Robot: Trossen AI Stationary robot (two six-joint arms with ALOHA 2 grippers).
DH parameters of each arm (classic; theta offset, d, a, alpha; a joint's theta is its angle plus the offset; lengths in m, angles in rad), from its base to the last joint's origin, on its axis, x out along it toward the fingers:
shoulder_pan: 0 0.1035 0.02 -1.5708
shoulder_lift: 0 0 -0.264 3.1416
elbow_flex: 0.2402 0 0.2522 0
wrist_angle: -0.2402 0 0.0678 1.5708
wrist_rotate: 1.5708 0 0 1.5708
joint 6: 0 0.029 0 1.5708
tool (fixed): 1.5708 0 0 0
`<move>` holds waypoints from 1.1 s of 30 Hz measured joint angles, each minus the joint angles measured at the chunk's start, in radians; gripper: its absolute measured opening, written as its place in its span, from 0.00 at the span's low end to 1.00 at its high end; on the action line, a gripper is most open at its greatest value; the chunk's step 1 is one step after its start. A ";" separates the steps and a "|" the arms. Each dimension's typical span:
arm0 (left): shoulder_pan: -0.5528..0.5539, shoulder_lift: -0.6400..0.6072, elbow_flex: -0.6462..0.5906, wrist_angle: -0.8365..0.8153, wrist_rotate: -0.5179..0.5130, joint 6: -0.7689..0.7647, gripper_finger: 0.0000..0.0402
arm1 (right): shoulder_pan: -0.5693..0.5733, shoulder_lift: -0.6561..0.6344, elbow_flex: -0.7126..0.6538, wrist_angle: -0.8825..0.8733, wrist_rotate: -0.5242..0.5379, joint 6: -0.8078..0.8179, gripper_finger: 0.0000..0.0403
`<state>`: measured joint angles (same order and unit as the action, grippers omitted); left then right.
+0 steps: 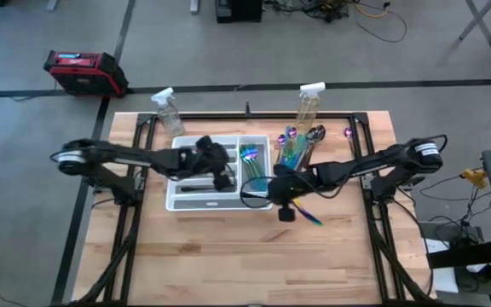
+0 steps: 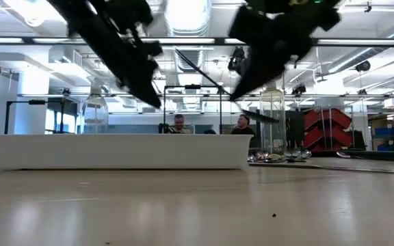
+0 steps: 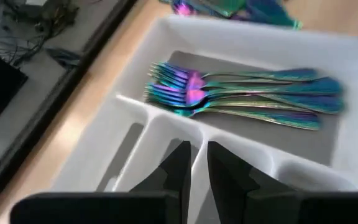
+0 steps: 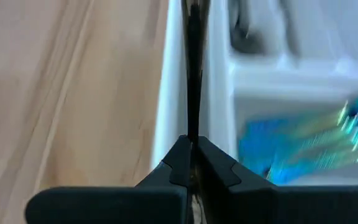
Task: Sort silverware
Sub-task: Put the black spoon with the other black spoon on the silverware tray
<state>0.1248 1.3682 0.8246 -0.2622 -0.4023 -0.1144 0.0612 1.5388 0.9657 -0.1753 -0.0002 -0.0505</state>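
Both dark arms reach inward from the sides of the tabletop, held above it. The left gripper (image 3: 196, 177) hangs with its fingers nearly closed, a thin gap between them. The right gripper (image 4: 191, 155) has its fingers pinched tight on a slim dark utensil (image 4: 192, 68).

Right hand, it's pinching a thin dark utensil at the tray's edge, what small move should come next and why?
Probably carry it inward a little, over an open slot, before letting go. The right hand is shut on the dark utensil, which is held in the air, already reaching over the front right of the white tray. The forks already fill one slot, and the left hand hovers over the tray.
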 joint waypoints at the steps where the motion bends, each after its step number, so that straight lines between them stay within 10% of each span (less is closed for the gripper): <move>1: -0.005 -0.049 0.000 -0.061 -0.001 -0.033 0.10 | -0.008 0.017 0.026 0.027 0.000 -0.024 0.00; 17: -0.074 -0.620 -0.021 -0.515 -0.161 -0.292 0.10 | -0.144 0.509 0.577 0.039 -0.049 -0.113 0.00; 33: -0.072 -0.632 -0.058 -0.534 -0.179 -0.254 0.10 | -0.173 0.752 0.850 -0.173 -0.202 -0.054 0.00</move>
<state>0.0525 0.7357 0.7666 -0.7964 -0.5809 -0.3679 -0.1115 2.2906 1.8153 -0.3487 -0.2024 -0.1043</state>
